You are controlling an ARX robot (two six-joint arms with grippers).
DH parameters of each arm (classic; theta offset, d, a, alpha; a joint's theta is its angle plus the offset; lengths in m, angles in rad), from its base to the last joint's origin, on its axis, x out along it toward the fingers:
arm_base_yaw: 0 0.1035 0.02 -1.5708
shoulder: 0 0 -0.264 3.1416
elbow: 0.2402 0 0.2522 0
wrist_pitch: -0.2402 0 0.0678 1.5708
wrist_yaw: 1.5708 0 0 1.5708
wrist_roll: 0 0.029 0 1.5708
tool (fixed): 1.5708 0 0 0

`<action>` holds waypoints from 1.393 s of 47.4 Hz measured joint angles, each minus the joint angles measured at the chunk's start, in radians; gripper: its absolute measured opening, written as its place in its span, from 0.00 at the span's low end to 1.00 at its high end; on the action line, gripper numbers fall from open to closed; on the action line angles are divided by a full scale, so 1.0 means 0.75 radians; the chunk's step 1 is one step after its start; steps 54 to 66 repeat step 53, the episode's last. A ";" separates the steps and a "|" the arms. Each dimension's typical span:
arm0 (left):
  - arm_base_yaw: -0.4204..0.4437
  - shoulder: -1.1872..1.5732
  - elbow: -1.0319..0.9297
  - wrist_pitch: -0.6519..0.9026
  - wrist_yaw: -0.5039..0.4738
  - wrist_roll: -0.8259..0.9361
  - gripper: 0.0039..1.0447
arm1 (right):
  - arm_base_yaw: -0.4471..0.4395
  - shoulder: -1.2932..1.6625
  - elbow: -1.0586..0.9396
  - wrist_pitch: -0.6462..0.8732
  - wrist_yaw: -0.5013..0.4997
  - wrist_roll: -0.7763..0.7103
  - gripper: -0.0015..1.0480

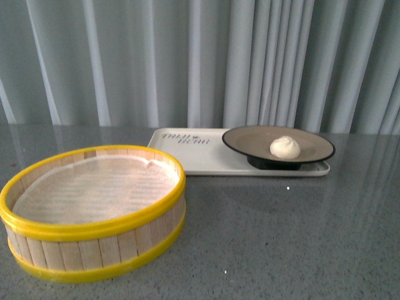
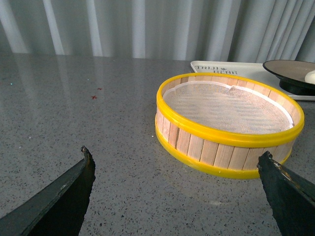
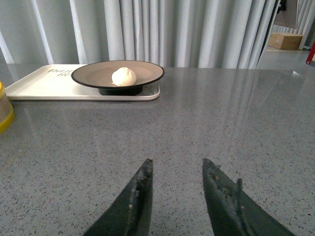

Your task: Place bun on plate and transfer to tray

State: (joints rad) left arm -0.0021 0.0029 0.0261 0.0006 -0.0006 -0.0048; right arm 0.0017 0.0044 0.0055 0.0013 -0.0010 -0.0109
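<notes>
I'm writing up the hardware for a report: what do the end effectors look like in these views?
Both are dark, near-black. The left end effector has two broad, tapering fingers with pointed tips. The right end effector has narrower, blade-like fingers, scuffed with pale specks. No cables, markings or arms are visible.

Soft even daylight, slightly grainy.

Left gripper [image 2: 177, 164], two broad black fingers tapering to blunt tips, matte and rough, right gripper [image 3: 177, 169], two dark grey-black fingers, narrow pointed tips, pale scuffs and specks along the inner edges
</notes>
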 joint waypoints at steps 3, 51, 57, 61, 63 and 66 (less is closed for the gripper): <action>0.000 0.000 0.000 0.000 0.000 0.000 0.94 | 0.000 0.000 0.000 0.000 0.000 0.000 0.39; 0.001 0.000 0.000 0.000 0.000 0.000 0.94 | 0.000 0.000 0.000 0.000 0.000 0.001 0.92; 0.000 0.000 0.000 0.000 0.000 0.000 0.94 | 0.000 0.000 0.000 0.000 0.000 0.001 0.92; 0.000 0.000 0.000 0.000 0.000 0.000 0.94 | 0.000 0.000 0.000 0.000 0.000 0.001 0.92; 0.000 0.000 0.000 0.000 0.000 0.000 0.94 | 0.000 0.000 0.000 0.000 0.000 0.001 0.92; 0.000 0.000 0.000 0.000 0.000 0.000 0.94 | 0.000 0.000 0.000 0.000 0.000 0.001 0.92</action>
